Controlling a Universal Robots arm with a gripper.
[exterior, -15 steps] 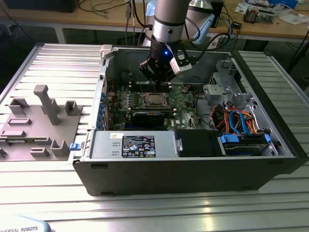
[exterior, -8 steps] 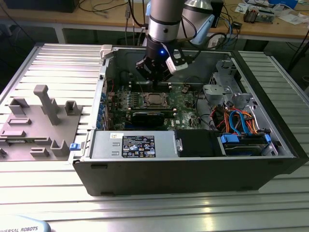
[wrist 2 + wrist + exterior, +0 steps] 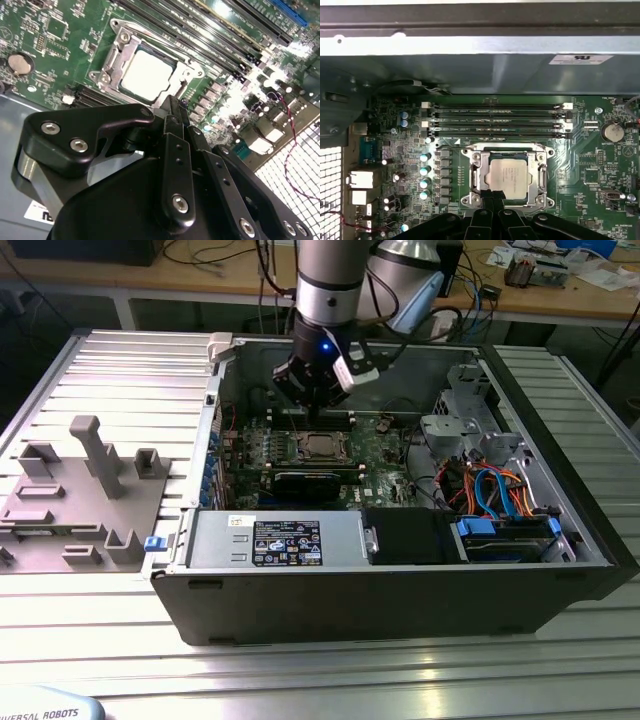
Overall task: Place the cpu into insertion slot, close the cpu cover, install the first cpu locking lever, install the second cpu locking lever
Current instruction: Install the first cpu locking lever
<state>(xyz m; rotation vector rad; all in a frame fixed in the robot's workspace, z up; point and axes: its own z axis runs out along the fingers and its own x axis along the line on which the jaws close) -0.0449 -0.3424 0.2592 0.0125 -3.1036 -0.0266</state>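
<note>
The cpu (image 3: 509, 172), a silvery square chip, lies flat in the insertion slot on the green board and appears in the exterior view (image 3: 320, 446) too. The grey metal cpu cover (image 3: 479, 172) lies down around it as a frame and hides the slot's contacts. In the second wrist view the cpu (image 3: 147, 75) and cover (image 3: 116, 60) sit just beyond the fingertips. My gripper (image 3: 493, 199) hangs just above the socket's edge, shut with nothing between its fingers. It also shows in the exterior view (image 3: 310, 405) and the second wrist view (image 3: 175, 102).
Long memory slots (image 3: 495, 120) run beside the socket, with the case wall (image 3: 470, 45) beyond. A black graphics card (image 3: 305, 485), power supply (image 3: 275, 540) and drive bay with blue cables (image 3: 500, 500) fill the case. A grey parts fixture (image 3: 90, 480) stands at the exterior view's left.
</note>
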